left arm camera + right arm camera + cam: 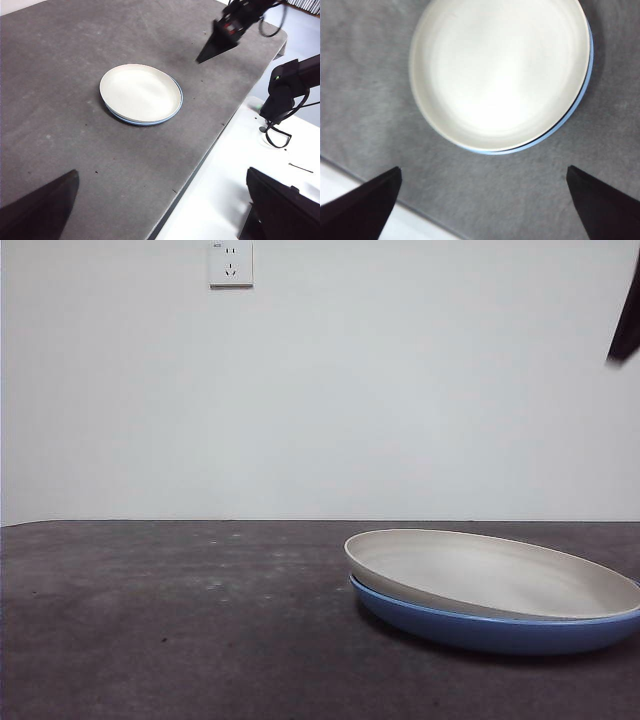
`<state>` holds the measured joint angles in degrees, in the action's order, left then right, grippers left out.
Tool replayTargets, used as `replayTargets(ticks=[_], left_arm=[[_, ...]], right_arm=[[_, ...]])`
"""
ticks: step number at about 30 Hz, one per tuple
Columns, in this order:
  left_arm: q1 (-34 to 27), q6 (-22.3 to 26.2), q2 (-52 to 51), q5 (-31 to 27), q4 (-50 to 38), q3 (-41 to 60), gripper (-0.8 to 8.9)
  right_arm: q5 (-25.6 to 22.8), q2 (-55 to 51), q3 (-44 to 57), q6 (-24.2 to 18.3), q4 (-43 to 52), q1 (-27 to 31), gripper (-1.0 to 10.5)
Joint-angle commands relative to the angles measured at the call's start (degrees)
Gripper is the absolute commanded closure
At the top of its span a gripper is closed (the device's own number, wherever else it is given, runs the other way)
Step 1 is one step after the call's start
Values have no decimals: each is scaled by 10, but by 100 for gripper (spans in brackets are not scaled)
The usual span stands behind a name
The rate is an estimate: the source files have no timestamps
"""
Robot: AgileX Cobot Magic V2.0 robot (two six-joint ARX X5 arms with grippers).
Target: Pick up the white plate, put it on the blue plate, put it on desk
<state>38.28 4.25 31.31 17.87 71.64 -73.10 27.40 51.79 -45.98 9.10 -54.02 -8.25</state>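
The white plate (pixel 490 572) lies stacked on the blue plate (pixel 480 628) on the desk (pixel 170 620), at the right in the front view. The blue plate shows only as a rim under the white one, slightly offset. My right gripper (pixel 482 205) is open and empty, high above the stack; the white plate (pixel 500 70) and the blue rim (pixel 560 125) show below it. My left gripper (pixel 160 210) is open and empty, far back from the plates, with the white plate (pixel 140 92) at mid-desk and the right gripper (pixel 216 44) hovering beyond it.
A black arm tip (pixel 626 325) shows at the top right corner in the front view. A wall socket (pixel 230 263) is on the white wall. The desk's edge (pixel 200 165) borders a white surface where a black arm base (pixel 285 95) stands.
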Motion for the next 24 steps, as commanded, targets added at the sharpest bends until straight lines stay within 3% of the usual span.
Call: replayTargets(ticks=[1, 24], left_arm=[[4, -6, 2, 0, -6, -6, 187], [4, -6, 3, 0, -10, -6, 187]], right_arm=[[-7, 48, -5, 8, 34, -2, 339], [-9, 326, -5, 9, 264, 33, 340]])
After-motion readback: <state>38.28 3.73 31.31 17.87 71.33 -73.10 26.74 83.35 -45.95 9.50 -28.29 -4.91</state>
